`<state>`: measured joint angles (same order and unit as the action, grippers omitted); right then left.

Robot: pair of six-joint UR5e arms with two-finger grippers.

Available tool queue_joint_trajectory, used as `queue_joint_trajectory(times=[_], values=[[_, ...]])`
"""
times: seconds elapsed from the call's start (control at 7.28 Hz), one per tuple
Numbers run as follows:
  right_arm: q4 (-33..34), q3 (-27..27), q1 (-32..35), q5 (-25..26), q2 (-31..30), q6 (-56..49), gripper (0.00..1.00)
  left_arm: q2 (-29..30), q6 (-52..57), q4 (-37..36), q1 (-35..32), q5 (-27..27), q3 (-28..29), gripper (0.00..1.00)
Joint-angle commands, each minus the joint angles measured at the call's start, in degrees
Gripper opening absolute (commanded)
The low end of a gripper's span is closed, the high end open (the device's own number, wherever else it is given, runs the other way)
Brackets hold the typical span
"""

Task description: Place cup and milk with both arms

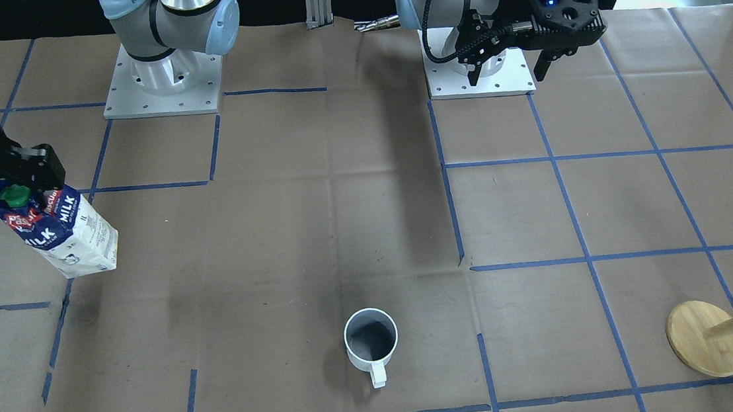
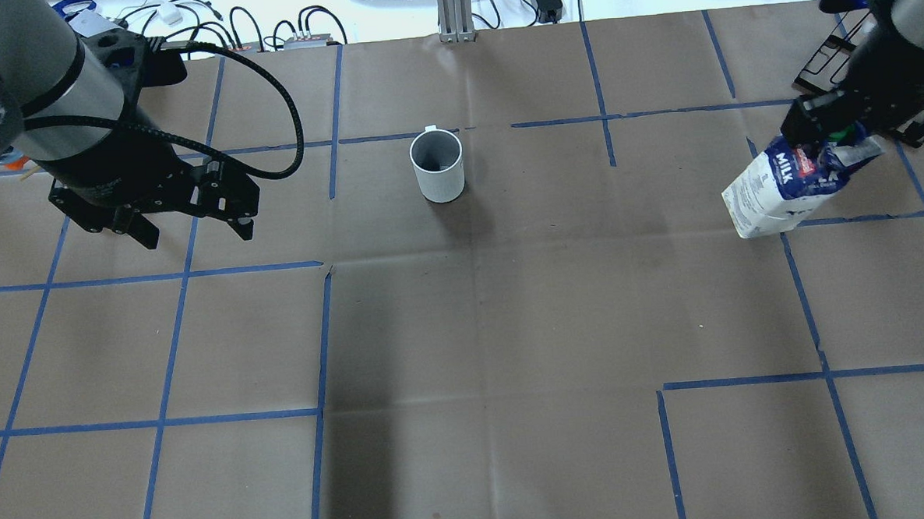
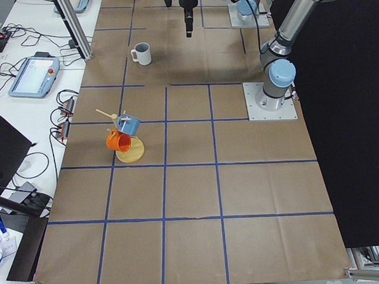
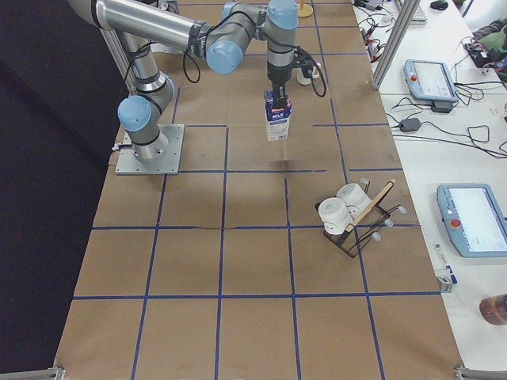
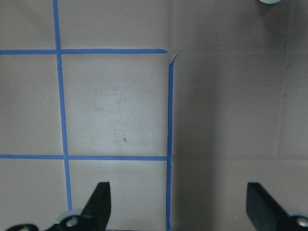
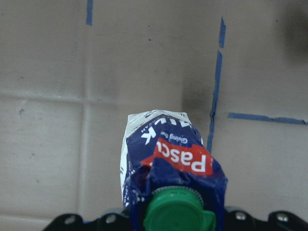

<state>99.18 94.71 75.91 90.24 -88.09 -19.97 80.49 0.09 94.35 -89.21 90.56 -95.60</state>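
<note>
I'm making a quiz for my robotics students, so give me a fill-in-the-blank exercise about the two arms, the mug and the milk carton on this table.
1. The right end effector grips the milk carton by its ___.
2. The left end effector is ___ and holds nothing.
3. The white mug stands ___, with neither end effector touching it.
4. The carton's round cap is ___.

Missing words: top; open; upright; green.

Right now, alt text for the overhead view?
The right claw grips a tilted milk carton by its top, at the right. A white mug stands upright at the far middle; the left claw hangs open and empty at the left.
</note>
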Motion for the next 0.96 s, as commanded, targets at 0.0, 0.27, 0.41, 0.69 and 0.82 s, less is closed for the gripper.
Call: queue_joint_trajectory(times=[0.0,0.27,0.41,0.69,0.82], values=[[-2.7,-9.2,11.0,0.9,7.6,13.9,0.4,-0.3,0.2,0.2,0.0,-0.1,-0.4,1.0],[-2.7,-11.9,17.3,-0.1,11.5,24.1,0.4,-0.5,0.1,0.1,0.0,0.0,-0.4,1.0],[-1.8,-12.8,19.6,-0.1,13.4,29.0,0.4,-0.6,0.0,0.2,0.0,0.2,-0.3,1.0],[-2.4,-20.9,22.3,-0.1,19.9,35.1,0.4,-0.8,0.1,0.1,0.0,0.3,-0.3,1.0],[-2.9,-27.1,24.1,0.1,25.3,37.2,0.4,-0.7,0.2,-0.5,0.0,-0.4,-0.3,1.0]])
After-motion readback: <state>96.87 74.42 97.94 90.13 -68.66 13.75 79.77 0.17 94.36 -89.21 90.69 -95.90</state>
